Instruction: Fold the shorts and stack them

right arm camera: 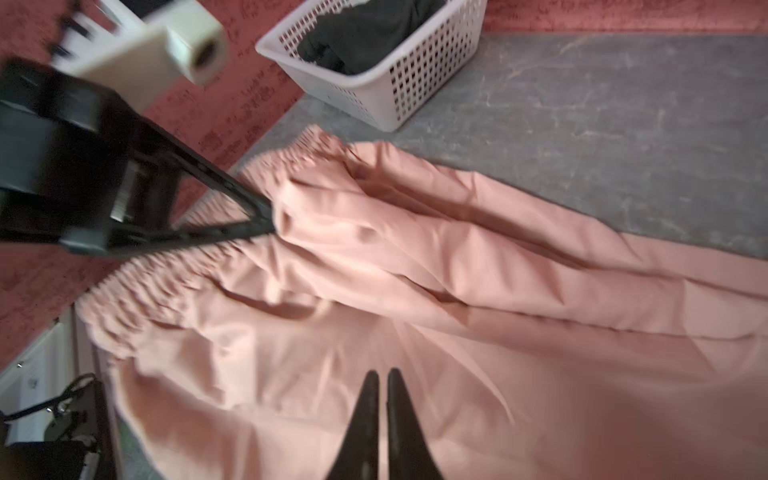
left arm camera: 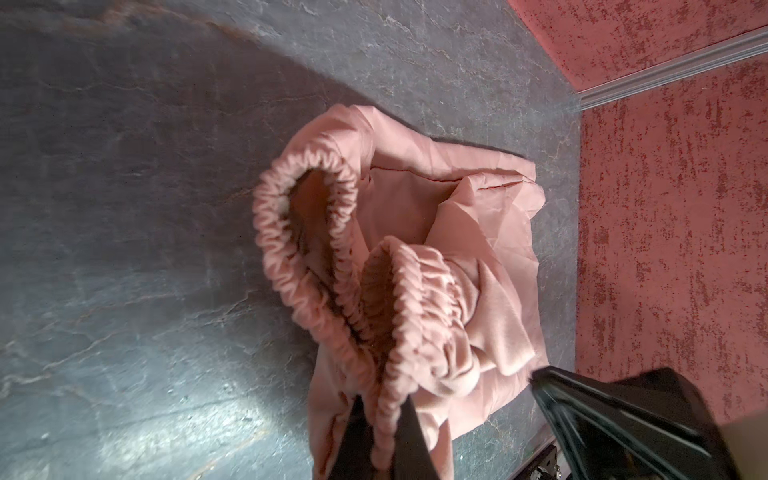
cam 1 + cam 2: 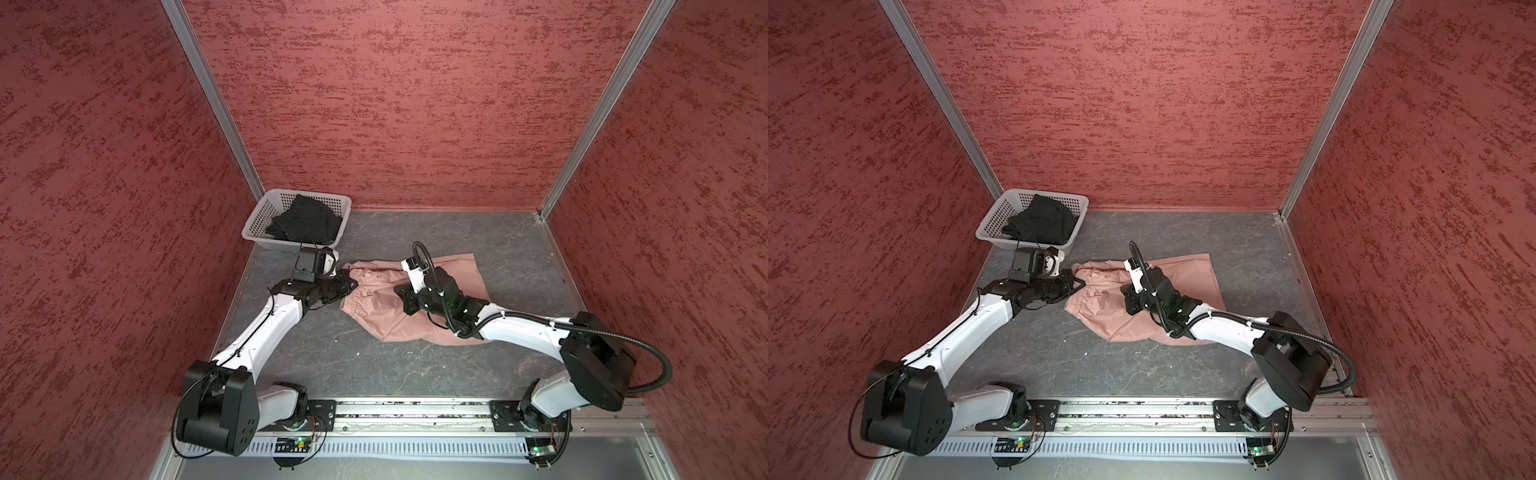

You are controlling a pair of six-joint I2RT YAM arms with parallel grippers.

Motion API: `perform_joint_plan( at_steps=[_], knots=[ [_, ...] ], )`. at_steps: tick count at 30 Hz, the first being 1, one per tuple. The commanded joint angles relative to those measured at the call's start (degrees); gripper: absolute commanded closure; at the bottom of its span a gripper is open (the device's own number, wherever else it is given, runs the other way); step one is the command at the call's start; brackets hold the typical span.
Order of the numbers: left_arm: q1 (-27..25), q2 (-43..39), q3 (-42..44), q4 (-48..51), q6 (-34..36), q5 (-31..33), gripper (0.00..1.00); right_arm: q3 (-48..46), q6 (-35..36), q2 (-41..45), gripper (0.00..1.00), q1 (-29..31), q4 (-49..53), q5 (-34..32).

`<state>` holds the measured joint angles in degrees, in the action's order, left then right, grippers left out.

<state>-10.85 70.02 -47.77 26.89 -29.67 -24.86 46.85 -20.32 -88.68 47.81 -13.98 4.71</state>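
Only one gripper is clamped on the smooth pink shorts (image 3: 386, 320) mid-table: left gripper (image 2: 384, 415) on the ruched waistband (image 2: 307, 232) at nine o'clock, right gripper (image 1: 383, 374) empty above the cloth. The black shorts (image 3: 305, 222) are crumpled in the perforated basket (image 3: 266, 210) at eleven o'clock.

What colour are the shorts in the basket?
Black. The shorts in the white basket show best in the right wrist view.
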Motion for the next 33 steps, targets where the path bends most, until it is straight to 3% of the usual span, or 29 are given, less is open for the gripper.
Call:
perform_joint_plan(
  at_steps=[1, 12, 15, 18, 23, 28, 30, 33],
  knots=[
    [0.77, -2.22, -2.07, 5.81, 2.67, 1.48, 1.0, -2.87, -5.88, -3.7, 1.0, -1.52, -3.85, 3.36],
    [0.73, -6.29, -7.81, 15.58, 5.0, 3.6, 1.0, 8.32, -9.69, -24.41, 0.99, -1.86, -10.29, 17.73],
    [0.57, -6.65, -10.79, 20.07, 5.08, 4.48, 1.0, 10.66, -12.63, -26.91, 0.86, -1.85, -14.08, 20.55],
    [0.39, -6.11, -14.03, 25.43, 6.77, 8.49, 1.0, 11.67, -14.19, -26.57, 0.7, -1.85, -15.53, 21.51],
    [0.39, -3.53, -18.25, 31.92, 9.25, 17.22, 1.0, 8.64, -12.51, -19.52, 0.62, -4.05, -13.03, 18.13],
    [0.47, -1.44, -20.2, 32.39, 9.84, 19.53, 1.0, 3.0, -8.19, -10.72, 0.61, -10.61, -5.62, 15.04],
    [0.57, -0.32, -21.01, 32.39, 10.22, 19.49, 1.0, 3.9, -1.84, -9.41, 0.66, -11.22, 1.28, 11.57],
    [0.57, 1.43, -22.06, 32.16, 10.51, 19.34, 1.0, 6.61, 3.12, -11.24, 0.75, -10.3, 4.51, 14.65]
  ],
)
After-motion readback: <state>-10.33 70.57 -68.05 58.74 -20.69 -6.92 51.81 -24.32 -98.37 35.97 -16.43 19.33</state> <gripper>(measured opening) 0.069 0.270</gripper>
